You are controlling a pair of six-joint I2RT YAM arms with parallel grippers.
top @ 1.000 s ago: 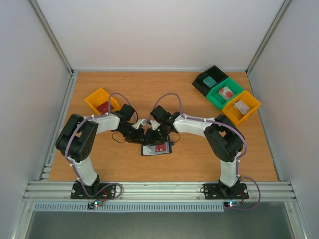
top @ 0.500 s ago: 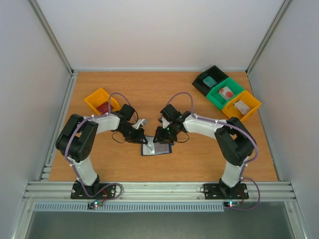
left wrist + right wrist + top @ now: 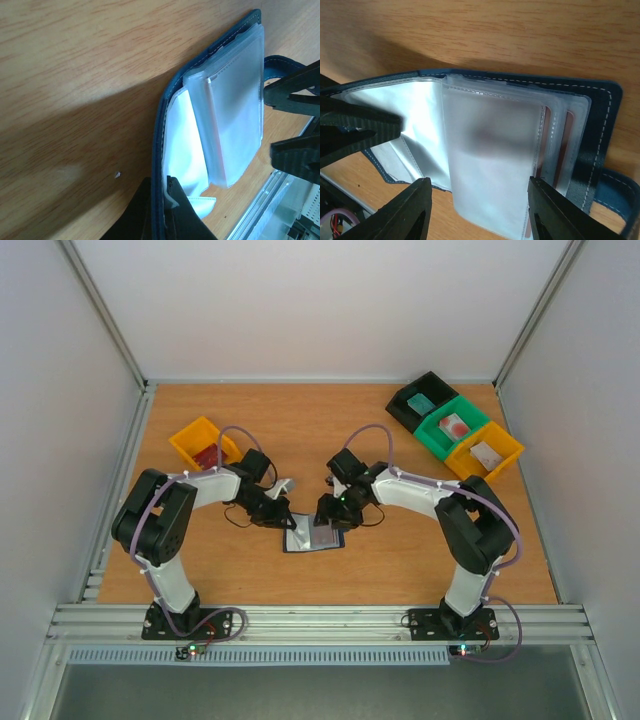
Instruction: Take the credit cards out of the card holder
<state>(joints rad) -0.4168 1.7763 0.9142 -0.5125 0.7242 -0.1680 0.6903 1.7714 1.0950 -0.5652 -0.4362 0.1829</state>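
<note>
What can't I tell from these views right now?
Credit cards: right wrist, frosted sleeves blur them; only red edges show, count unclear.
Card holder: top view, too small, right hand overlaps it.
Left hand: left wrist, cut off by bottom edge.

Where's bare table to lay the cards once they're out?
Bare wood: the back-centre stretch between the left-hand yellow plastic bin and the black plastic bin; also the near strip in front of the navy-blue folding card holder, between the arm bases. Crowded: mid-table, where both jaws meet at the holder, and the back-right bin row.
</note>
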